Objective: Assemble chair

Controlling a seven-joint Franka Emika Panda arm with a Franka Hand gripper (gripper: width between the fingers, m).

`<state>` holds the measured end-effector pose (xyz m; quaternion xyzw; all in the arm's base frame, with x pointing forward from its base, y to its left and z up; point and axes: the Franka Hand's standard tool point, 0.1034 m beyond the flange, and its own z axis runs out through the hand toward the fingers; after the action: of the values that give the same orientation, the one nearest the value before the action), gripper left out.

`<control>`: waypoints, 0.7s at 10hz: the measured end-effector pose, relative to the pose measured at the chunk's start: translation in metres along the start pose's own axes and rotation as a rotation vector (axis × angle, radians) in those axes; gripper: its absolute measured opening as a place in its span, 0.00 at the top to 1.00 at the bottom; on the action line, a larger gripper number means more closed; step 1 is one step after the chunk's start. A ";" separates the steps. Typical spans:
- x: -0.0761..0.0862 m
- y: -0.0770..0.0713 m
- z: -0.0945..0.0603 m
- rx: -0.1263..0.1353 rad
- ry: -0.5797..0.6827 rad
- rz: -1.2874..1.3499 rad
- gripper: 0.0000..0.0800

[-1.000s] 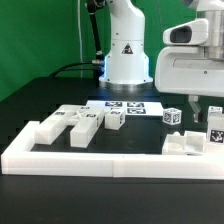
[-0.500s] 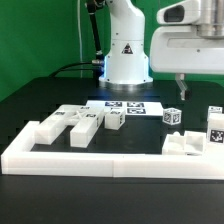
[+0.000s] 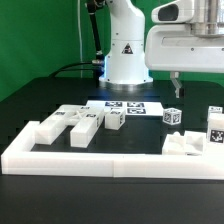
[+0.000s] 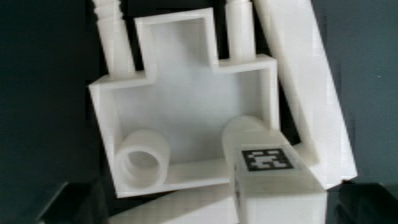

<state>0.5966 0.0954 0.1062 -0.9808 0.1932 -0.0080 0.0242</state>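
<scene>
The chair parts are matte white tagged blocks on the black table. In the exterior view a group of slabs and bars [image 3: 72, 123] lies at the left. Two small cubes [image 3: 114, 118] [image 3: 173, 116] sit mid-table. A tagged block [image 3: 215, 124] and a notched piece [image 3: 186, 143] lie at the right. My gripper [image 3: 186, 84] hangs above the right-hand parts, apart from them. In the wrist view my gripper [image 4: 214, 215] is open and empty over a notched flat slab [image 4: 187, 90], a tagged leg [image 4: 267, 165] and a piece with a round hole [image 4: 146, 160].
The marker board [image 3: 125, 106] lies in front of the robot base [image 3: 126, 55]. A long low white border rail [image 3: 110, 160] runs along the table's front. A green screen stands behind.
My gripper has risen beside the right-hand parts and shifted toward the exterior view's left. No part has moved.
</scene>
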 end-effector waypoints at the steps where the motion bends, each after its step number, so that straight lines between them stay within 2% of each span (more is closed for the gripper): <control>1: -0.009 0.010 0.002 0.002 -0.005 -0.034 0.19; 2: -0.024 0.033 0.002 0.007 -0.017 -0.068 0.19; 3: -0.032 0.061 0.002 0.012 -0.016 -0.090 0.19; 5: -0.029 0.117 0.010 -0.004 -0.002 -0.168 0.19; 6: -0.032 0.135 0.017 -0.013 0.000 -0.162 0.19; 7: -0.033 0.132 0.017 -0.012 -0.005 -0.153 0.19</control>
<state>0.5168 -0.0133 0.0826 -0.9928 0.1179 -0.0064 0.0181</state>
